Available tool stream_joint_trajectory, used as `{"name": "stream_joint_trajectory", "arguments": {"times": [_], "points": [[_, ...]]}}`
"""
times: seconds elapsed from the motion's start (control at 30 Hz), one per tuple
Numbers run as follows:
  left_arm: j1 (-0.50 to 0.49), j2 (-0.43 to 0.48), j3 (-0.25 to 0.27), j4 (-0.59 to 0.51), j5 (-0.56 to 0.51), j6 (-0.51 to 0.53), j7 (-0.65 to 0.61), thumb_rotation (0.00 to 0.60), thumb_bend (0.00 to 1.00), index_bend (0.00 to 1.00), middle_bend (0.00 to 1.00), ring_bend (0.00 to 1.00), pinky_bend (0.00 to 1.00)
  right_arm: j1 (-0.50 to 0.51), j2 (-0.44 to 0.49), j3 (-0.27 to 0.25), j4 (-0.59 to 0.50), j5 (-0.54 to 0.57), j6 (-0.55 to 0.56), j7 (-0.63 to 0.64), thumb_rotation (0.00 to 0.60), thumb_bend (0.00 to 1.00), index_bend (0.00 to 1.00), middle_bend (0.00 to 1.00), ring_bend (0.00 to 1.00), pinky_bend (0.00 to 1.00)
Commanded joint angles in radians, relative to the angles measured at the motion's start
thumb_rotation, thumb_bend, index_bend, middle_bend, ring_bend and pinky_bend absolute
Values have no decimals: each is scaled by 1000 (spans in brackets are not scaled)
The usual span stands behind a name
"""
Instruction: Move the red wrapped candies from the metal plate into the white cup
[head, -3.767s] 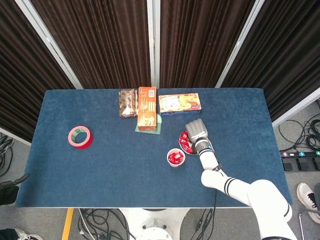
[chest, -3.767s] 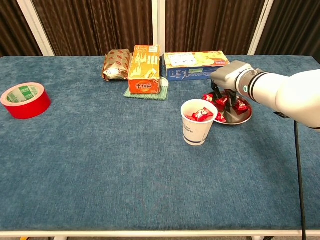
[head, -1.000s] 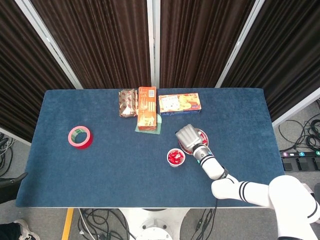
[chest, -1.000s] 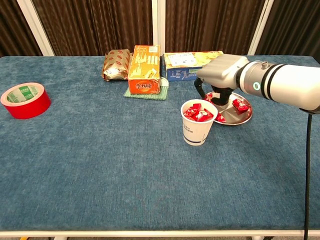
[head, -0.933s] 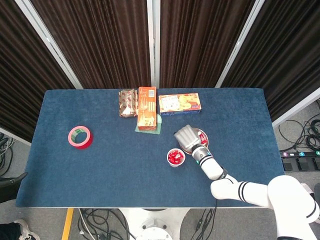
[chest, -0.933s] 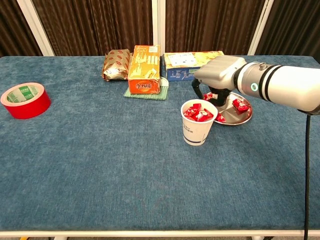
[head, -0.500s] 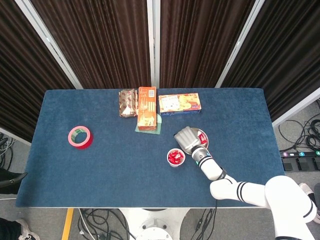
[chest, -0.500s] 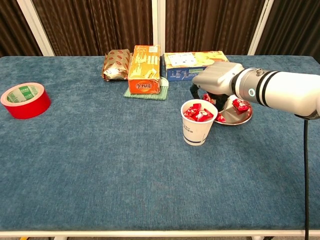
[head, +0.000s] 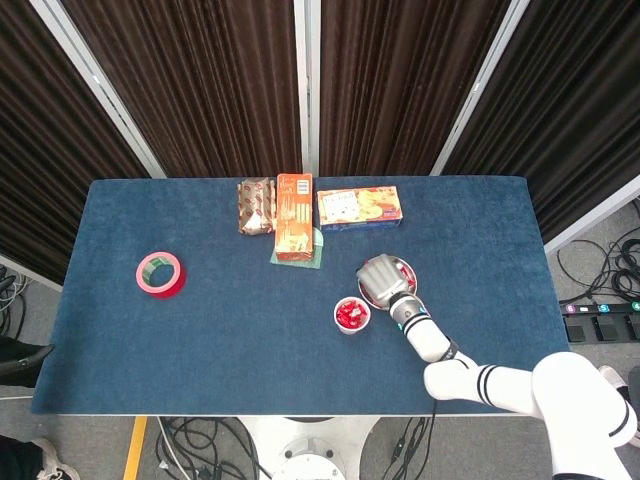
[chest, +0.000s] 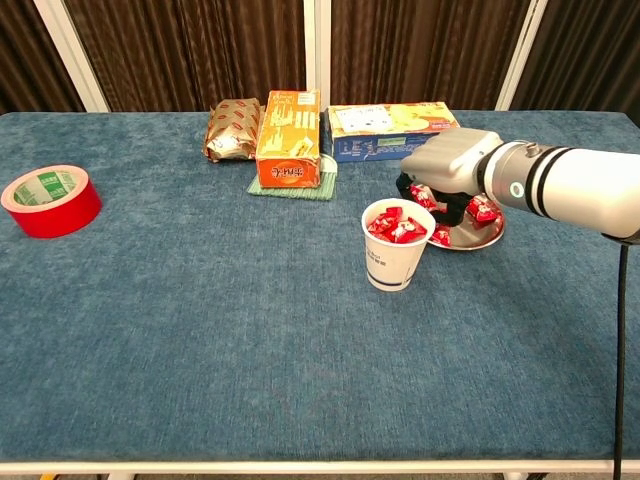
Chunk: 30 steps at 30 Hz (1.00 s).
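The right hand (chest: 452, 165) reaches in from the right and hangs palm down over the near-left part of the metal plate (chest: 487, 236), just behind the white cup (chest: 396, 258). Its dark fingers (chest: 452, 205) curl downward toward the plate among the red wrapped candies (chest: 482, 210); whether they actually have hold of one cannot be told, since the palm hides the fingertips in the head view and the chest view shows only red wrappers close against them. In the head view the same hand (head: 380, 279) covers most of the plate (head: 405, 268).

The plate sits on the blue bench (chest: 200, 320), to the right of the cup and slightly behind it, its rim close to the cup's side. A few candies lie on the plate beside and under the hand. The cup stands upright and is filled to the brim with red candies.

Behind them, a green cloth (chest: 325, 180) lies under an orange box (chest: 289, 139) lying flat, with a brown foil packet (chest: 232, 128) to its left and a flat biscuit box (chest: 388, 128) to its right. A red tape roll (chest: 48, 200) sits well apart at the far left of the bench. The left hand appears in neither view.
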Motion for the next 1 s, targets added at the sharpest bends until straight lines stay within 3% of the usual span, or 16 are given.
{"name": "stream_joint_trajectory", "arguments": {"times": [0.03,0.57,1.0], "points": [[0,-1,0,-1,0,2,1,537,122,126,75,34,110,-7,8,-7,-6,6,7,-3,600,412,438,1000,1000,1000],[-2,-1,1,-4,3,2,8,535,123,126,75,34,110,-33,37,-11,-18,13,28,13,600,409,455,1000,1000,1000],[-6,0,1,-2,9,6,3,535,122,126,75,34,110,-121,34,18,-59,-13,177,74,600,127,379,1000,1000,1000]]}}
